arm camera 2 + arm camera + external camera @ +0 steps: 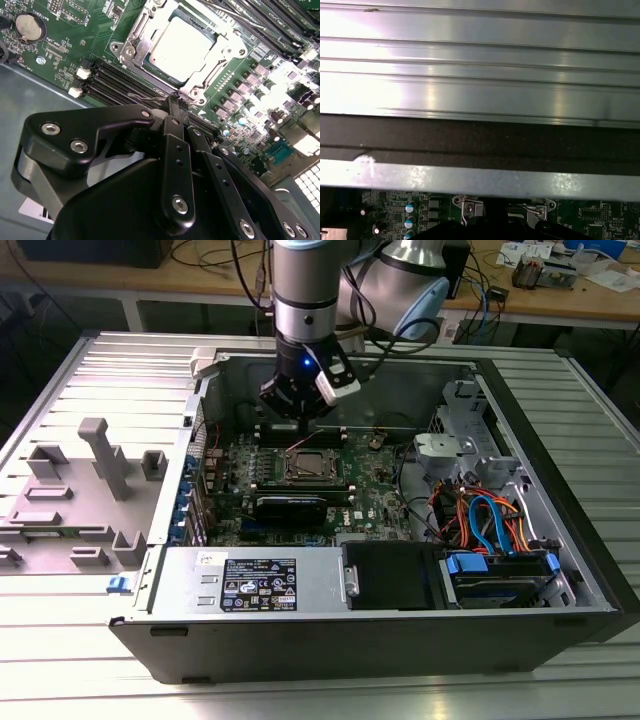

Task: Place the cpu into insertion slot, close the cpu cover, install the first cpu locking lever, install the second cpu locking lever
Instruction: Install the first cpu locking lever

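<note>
1. A ribbed metal table (60, 360) carries an open computer case (400, 640).
2. The cpu (182, 45) lies in the insertion slot (120, 49) — cpu cover (220, 55) down over its edges.
3. The gripper (175, 100), fingers pinched together, hangs just beside the slot — tips at a thin wire lever (145, 97).

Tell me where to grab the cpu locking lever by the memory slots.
Probably the lever by its bent wire end, which juts past the insertion slot over the memory slots. Come from above: it lies low over the board, with little room sideways.
</note>
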